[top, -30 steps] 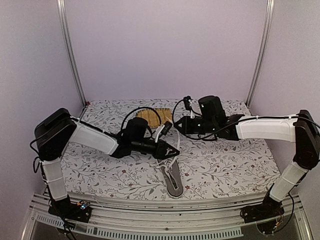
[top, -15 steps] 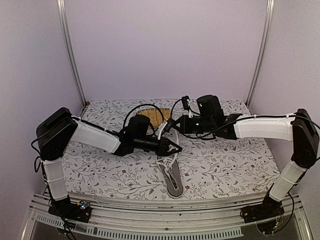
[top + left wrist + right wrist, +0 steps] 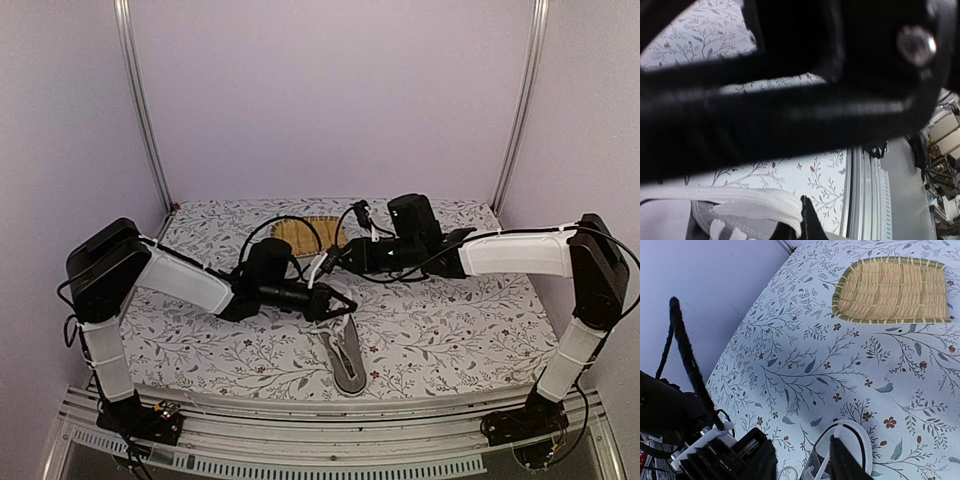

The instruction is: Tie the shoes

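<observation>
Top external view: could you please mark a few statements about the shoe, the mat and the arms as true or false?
The shoe lies nearer the camera than the woven mat. True.
The shoe rests on the mat. False: it lies on the floral cloth, apart from the mat.
The left end effector and right end effector are both above the cloth's middle. True.
The cloth is plain. False: it has a flower-and-twig print.

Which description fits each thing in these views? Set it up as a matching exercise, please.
1. sneaker
2. bamboo mat
3. tablecloth
4. lace

A. yellow and woven, at the far side
B. white and flat
C. grey with a white sole, near the front edge
D. floral print

Pairs: 1-C, 2-A, 3-D, 4-B
</observation>
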Controlling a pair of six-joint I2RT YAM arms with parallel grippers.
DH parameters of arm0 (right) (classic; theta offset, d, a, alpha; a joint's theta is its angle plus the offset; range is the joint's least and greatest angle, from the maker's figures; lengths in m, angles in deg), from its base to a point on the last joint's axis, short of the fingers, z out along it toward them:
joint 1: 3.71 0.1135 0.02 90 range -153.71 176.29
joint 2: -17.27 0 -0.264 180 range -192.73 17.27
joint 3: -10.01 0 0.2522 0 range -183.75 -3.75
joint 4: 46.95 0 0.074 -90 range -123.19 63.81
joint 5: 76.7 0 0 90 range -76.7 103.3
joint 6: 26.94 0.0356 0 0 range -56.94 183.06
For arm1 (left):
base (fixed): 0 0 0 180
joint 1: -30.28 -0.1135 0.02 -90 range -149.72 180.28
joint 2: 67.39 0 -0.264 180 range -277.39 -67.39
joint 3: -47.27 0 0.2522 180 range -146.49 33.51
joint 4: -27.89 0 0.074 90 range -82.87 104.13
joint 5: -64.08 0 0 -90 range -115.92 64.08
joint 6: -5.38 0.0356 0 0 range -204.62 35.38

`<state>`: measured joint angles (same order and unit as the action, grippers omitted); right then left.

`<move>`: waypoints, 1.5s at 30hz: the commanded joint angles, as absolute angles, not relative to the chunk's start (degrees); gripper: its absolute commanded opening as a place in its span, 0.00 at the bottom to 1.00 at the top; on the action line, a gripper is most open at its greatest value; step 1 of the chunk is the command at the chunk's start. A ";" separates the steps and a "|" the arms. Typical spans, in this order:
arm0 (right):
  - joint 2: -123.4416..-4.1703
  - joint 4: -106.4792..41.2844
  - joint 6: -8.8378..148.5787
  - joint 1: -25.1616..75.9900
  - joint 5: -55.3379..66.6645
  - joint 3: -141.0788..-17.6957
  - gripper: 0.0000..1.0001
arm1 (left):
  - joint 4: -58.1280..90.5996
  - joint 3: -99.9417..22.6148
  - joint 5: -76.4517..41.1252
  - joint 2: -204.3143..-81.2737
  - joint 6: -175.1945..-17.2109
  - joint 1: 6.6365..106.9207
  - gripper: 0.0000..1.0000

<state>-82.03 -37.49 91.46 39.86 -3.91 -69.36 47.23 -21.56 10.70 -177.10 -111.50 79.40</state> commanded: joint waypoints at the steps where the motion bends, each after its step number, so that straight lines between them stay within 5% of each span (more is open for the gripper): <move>1: -82.06 -39.28 88.84 37.35 -8.95 -69.92 0.51 | 51.85 -17.41 11.04 -172.54 -113.11 79.51 0.00; 6: -76.80 -44.72 86.94 33.97 -11.04 -62.66 0.69 | 55.90 -12.23 10.34 -169.50 -116.57 78.64 0.00; 21: -77.83 -75.15 83.07 36.53 -22.06 -41.63 0.45 | 60.26 -9.11 10.71 -166.44 -126.70 75.93 0.00; 45: -93.34 -86.67 75.09 42.81 -16.65 -48.30 0.42 | 59.62 -10.17 11.17 -167.59 -130.67 75.43 0.00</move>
